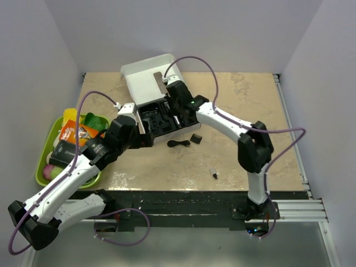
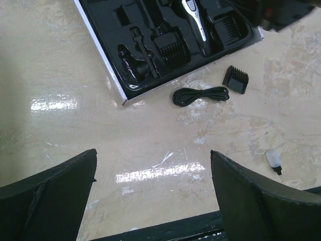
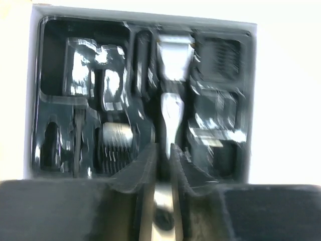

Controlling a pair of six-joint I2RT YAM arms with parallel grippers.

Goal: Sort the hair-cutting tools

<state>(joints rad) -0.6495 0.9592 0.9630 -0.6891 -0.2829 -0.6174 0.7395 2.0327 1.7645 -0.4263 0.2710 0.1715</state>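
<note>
The right end effector (image 3: 161,150) was empty above the slim black silver-headed hair clipper (image 3: 170,108) in its glossy black plastic insert (image 3: 52,60) slot, where a crooked release could have left it unseated.

You can see the surface (image 2: 75,125) is smooth and shiny, like pale stone. The insert (image 2: 100,17) is glossy black plastic. The clipper (image 2: 193,17) shines silver. The comb (image 2: 235,79) is dull black plastic. The cord (image 2: 200,95) looks smooth and rubbery. The left tool (image 2: 153,160) has dull black fingers (image 2: 251,201).
</note>
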